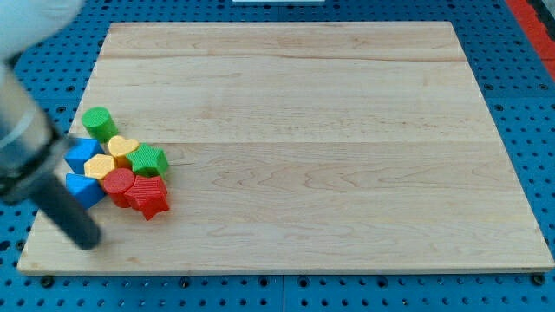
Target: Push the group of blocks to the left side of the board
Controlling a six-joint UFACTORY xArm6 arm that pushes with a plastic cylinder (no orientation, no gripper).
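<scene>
My tip [88,241], seemingly blurred, sits just below the blue block [84,188].

- A blurred pale and grey arm enters from the view's top-left corner and slants down toward the view's bottom left.
- It narrows into a straight dark rod, tilted, running down and to the view's right.
- My tip [88,240] sits low in the view's left, its end slightly blurred.
</scene>
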